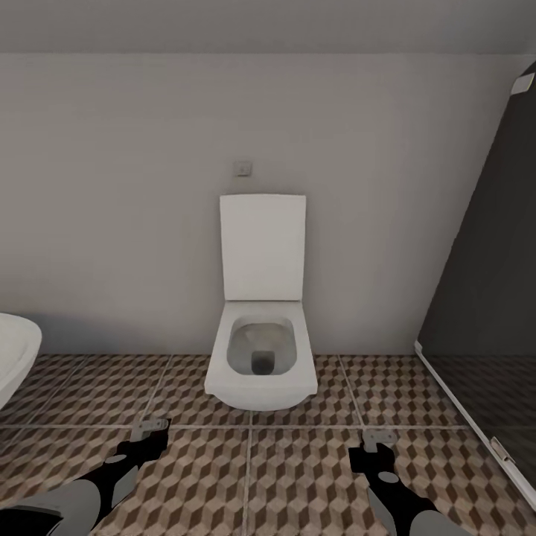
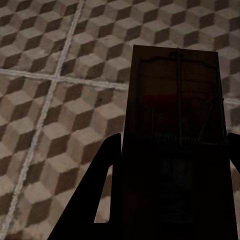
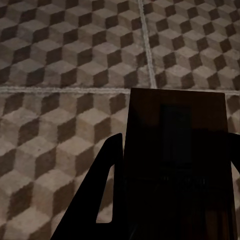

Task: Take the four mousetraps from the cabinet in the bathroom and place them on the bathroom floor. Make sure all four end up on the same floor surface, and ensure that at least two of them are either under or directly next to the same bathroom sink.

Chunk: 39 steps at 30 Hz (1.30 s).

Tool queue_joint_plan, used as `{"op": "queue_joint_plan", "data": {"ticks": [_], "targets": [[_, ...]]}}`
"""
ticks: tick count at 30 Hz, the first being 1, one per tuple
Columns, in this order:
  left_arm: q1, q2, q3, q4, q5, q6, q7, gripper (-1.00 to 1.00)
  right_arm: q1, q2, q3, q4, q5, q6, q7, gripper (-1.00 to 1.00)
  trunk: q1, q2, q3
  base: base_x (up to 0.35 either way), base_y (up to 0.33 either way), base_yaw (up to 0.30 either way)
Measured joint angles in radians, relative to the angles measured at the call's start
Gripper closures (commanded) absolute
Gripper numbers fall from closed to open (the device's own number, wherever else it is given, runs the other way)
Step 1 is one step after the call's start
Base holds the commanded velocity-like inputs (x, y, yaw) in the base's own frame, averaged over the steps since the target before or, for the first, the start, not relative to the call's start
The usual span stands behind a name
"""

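Note:
Each of my grippers holds a mousetrap above the cube-patterned bathroom floor point(image 1: 298, 476). In the left wrist view a shadowed flat board with wire parts and a faint red spot, the mousetrap point(image 2: 176, 100), sits between the dark fingers point(image 2: 107, 165) of my left gripper point(image 2: 172, 147). My right gripper point(image 3: 175, 145) is shut on a second mousetrap point(image 3: 177, 120). From the head camera the left gripper point(image 1: 152, 434) and right gripper point(image 1: 374, 448) hang low over the tiles, each with a trap end point(image 1: 155, 425) point(image 1: 378, 436) poking out. The cabinet is out of view and the sink is only partly in view.
A white toilet point(image 1: 260, 365) with its lid up stands against the pale wall straight ahead. A dark glass shower panel point(image 1: 484, 298) with a white base rail runs along the right. A white rounded fixture edge point(image 1: 13, 353) juts in at the left.

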Motion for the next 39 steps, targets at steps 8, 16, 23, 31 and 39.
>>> {"op": "queue_joint_plan", "data": {"ticks": [8, 16, 23, 31, 39], "targets": [[0.0, 0.0, 0.0, 0.0, -0.001, 0.0, 0.003, 1.0, 0.0, 0.0, 0.001, 0.0, 0.001, 0.0, 0.0, 1.0, 0.0, 0.0, 0.0, 0.0, 0.014, 0.0], [0.0, 0.0, 0.0, -0.001, -0.002, 0.0, 0.006, 1.0, 0.0, 0.0, 0.002, -0.002, 0.001, 0.0, 0.0, 1.0, 0.0, 0.0, 0.0, 0.0, 0.204, 0.0], [0.0, 0.001, 0.0, -0.001, -0.002, 0.0, 0.007, 1.0, 0.0, 0.0, 0.002, -0.006, 0.001, 0.0, 0.0, 1.0, 0.0, 0.0, 0.0, 0.0, 0.053, 0.0], [0.0, 0.001, 0.0, -0.001, -0.002, 0.0, 0.007, 1.0, 0.0, 0.0, 0.002, -0.006, 0.001, 0.0, 0.0, 1.0, 0.0, 0.0, 0.0, 0.0, 0.005, 0.0], [0.0, 0.0, 0.0, 0.0, -0.006, 0.0, 0.007, 1.0, 0.0, 0.0, 0.002, -0.006, 0.001, 0.0, 0.0, 1.0, 0.0, 0.0, 0.0, 0.0, 0.0, 0.0]]}}
